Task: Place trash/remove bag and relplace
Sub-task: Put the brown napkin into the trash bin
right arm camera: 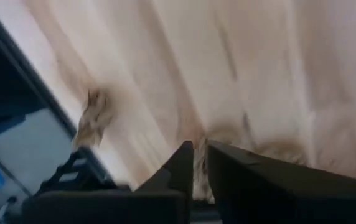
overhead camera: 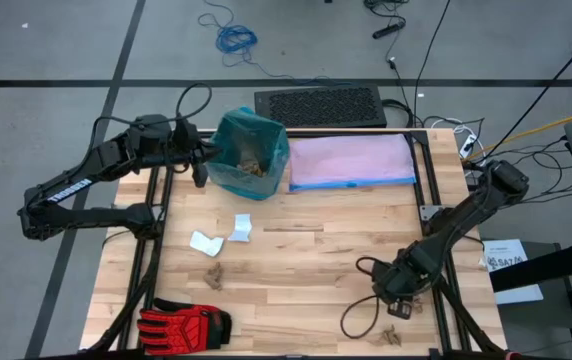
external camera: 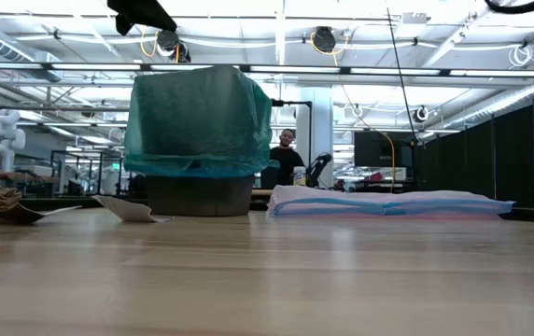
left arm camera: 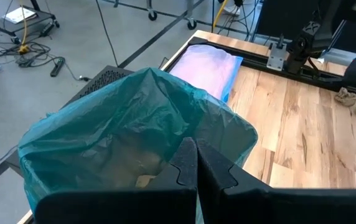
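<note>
The bin, lined with the teal-green bag [overhead camera: 250,150] [left arm camera: 128,124] [external camera: 197,121], stands at the table's far left and holds tan trash. My left gripper [overhead camera: 201,165] [left arm camera: 195,155] is shut at the bag's left side. White paper wads [overhead camera: 228,234] and a brown shred [overhead camera: 213,273] lie mid-table. My right gripper [overhead camera: 401,303] [right arm camera: 196,165] is low over the near right corner, its fingers slightly open and empty above a tan shred. More shreds [overhead camera: 392,336] [right arm camera: 94,119] lie beside it. My left gripper reaches level from the table's left, and its shut fingers [left arm camera: 187,155] stand against the bag's upper wall [left arm camera: 165,143]. Whether they pinch the film or only touch it, I cannot tell. My right gripper comes from above, slanting down, with a bit of tan shred [right arm camera: 198,183] showing on the table beyond its two fingers. The fingers hide the rest of it.
A pale lilac bag with a blue rim [overhead camera: 351,160] [external camera: 388,201] lies flat to the right of the bin. A red-and-black glove [overhead camera: 181,323] lies at the near left corner. A black cable [overhead camera: 361,300] loops by the right gripper. The metal frame rails run along both table sides.
</note>
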Controlling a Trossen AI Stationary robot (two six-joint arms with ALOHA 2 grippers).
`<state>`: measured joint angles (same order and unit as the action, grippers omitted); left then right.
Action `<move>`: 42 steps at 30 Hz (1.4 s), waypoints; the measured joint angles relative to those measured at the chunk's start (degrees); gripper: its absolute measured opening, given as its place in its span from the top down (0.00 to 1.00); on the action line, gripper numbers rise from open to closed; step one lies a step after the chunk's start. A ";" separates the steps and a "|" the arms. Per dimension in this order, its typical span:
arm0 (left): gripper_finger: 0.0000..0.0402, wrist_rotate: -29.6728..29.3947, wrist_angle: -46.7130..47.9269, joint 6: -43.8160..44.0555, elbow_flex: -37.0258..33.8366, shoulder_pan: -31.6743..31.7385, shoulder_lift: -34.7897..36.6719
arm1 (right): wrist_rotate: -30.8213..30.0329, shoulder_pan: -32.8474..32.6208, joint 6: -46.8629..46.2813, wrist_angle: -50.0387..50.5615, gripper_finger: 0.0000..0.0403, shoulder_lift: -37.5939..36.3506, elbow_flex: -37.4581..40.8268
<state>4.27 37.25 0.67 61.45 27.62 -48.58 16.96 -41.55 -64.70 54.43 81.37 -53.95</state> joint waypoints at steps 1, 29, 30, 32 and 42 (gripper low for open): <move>1.00 0.00 -0.02 -0.01 0.00 0.00 0.00 | 0.16 -0.78 -1.17 -0.01 0.86 -0.01 0.00; 1.00 0.00 1.47 -0.01 0.02 0.00 0.00 | 5.99 -5.56 -1.01 -5.06 0.90 20.44 -0.15; 1.00 0.00 1.47 0.01 0.02 0.00 0.00 | 5.71 -4.75 0.37 -4.71 0.94 20.22 -0.14; 1.00 -0.01 1.47 0.06 0.02 -0.01 0.00 | 2.77 -3.09 2.02 -3.70 0.96 19.06 -0.05; 1.00 -0.15 0.85 -1.34 0.02 -0.02 0.00 | -20.75 10.85 10.24 -4.86 0.99 4.32 0.13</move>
<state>4.12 38.10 -0.66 61.47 27.59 -48.58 -3.78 -30.69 -54.46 49.57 85.69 -53.82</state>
